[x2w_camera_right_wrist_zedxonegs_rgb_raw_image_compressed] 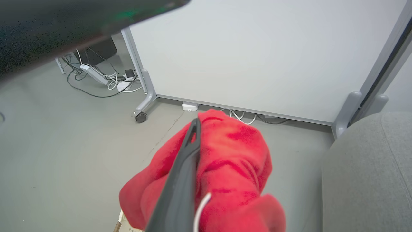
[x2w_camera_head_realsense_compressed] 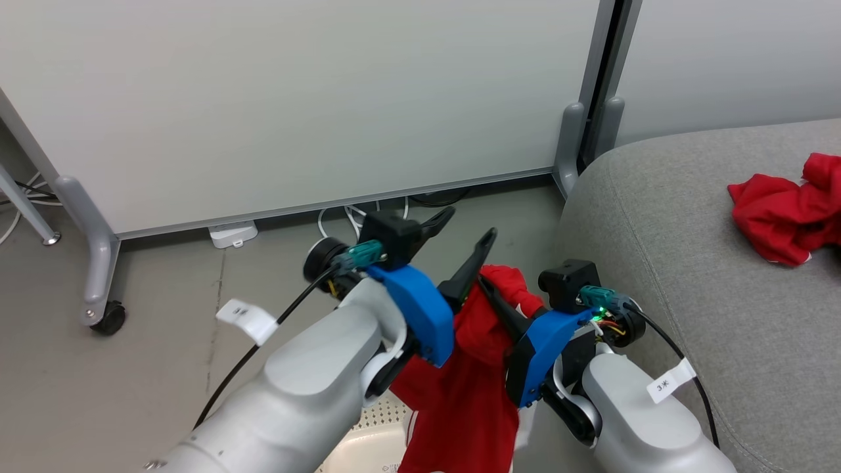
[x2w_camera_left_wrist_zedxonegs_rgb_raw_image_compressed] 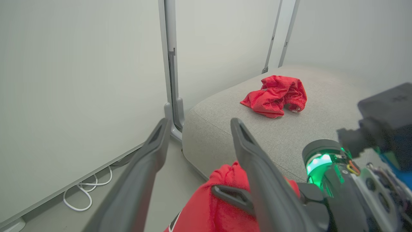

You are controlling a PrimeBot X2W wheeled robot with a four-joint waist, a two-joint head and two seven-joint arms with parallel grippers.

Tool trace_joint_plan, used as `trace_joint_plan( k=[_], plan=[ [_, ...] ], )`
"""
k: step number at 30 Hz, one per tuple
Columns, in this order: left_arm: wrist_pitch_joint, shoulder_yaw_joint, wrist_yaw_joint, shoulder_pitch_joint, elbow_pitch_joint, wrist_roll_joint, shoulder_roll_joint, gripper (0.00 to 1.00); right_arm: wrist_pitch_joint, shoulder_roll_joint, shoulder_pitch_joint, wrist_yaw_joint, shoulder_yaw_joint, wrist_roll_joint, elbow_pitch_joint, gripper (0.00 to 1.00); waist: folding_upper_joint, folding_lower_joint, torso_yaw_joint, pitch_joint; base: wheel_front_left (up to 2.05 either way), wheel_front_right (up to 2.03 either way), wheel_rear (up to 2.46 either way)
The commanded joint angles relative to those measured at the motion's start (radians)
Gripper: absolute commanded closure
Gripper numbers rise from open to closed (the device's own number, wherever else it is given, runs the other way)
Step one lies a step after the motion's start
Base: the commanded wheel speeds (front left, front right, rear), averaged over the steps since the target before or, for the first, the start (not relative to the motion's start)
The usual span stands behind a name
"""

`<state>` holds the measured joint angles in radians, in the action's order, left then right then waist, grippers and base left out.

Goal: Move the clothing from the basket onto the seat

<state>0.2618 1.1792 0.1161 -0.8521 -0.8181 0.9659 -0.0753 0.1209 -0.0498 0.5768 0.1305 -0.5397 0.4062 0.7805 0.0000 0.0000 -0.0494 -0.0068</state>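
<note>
My right gripper is shut on a red garment, which hangs from it above the cream-white basket at the bottom edge. In the right wrist view the garment wraps one finger and hides the other. My left gripper stands open and empty just left of the held cloth, its fingers spread wide. The grey seat lies to the right, with a second crumpled red garment lying on it; the left wrist view shows that garment on the seat too.
White partition panels on grey castor feet stand close ahead. A white power strip and cables lie at their base. More cables lie on the grey floor farther left.
</note>
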Motion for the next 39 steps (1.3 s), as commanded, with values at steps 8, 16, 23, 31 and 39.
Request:
trace_joint_plan(
  k=[8, 16, 23, 31, 39],
  plan=[
    [0.004, -0.234, -0.056, 0.225, 0.203, -0.178, -0.114, 0.00, 0.019, -0.001, 0.012, 0.001, 0.050, -0.038, -0.028, 1.00, 0.0000, 0.0000, 0.010, 0.007, 0.00, 0.00, 0.00],
    [0.004, -0.397, -0.064, 0.425, 0.346, -0.322, -0.175, 0.00, 0.005, -0.001, -0.006, 0.001, 0.083, -0.066, -0.068, 1.00, 0.0000, 0.0000, 0.007, 0.012, 0.00, 0.00, 0.00],
    [0.004, -0.569, -0.064, 0.612, 0.448, -0.423, -0.182, 0.00, -0.012, -0.001, -0.029, 0.001, 0.114, -0.092, -0.113, 1.00, 0.0000, 0.0000, -0.001, 0.013, 0.00, 0.00, 0.00],
    [0.004, -0.709, -0.033, 0.733, 0.504, -0.534, -0.151, 0.00, -0.032, -0.001, -0.060, 0.001, 0.156, -0.121, -0.158, 1.00, 0.0000, 0.0000, -0.003, 0.012, 0.00, 0.00, 0.00],
    [0.004, -0.772, -0.003, 0.754, 0.510, -0.605, -0.118, 0.00, -0.052, -0.001, -0.085, 0.001, 0.174, -0.132, -0.204, 1.00, 0.0000, 0.0000, -0.034, 0.015, 0.00, 0.00, 0.00]
  ],
)
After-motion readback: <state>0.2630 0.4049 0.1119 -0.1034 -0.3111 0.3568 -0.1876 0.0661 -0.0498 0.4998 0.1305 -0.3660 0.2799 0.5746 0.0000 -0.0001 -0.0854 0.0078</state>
